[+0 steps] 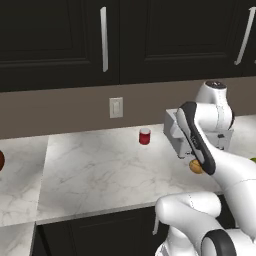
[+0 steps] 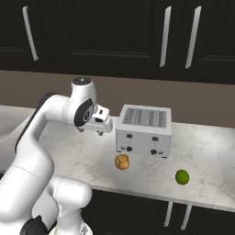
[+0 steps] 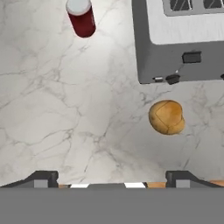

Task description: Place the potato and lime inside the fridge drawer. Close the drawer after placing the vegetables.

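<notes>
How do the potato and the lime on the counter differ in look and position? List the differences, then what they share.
The potato is tan-orange and lumpy; the lime is smooth and green. The potato lies close in front of the toaster; the lime lies farther out, nearer the counter edge. Both are small, roundish and rest untouched on the marble.

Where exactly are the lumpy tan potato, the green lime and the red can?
Lumpy tan-orange potato [image 2: 121, 161]: right base view, middle of its top.
Small bright green lime [image 2: 182, 176]: right base view, its centre.
Red cylindrical can [image 3: 82, 20]: hand view, its side wall.
</notes>
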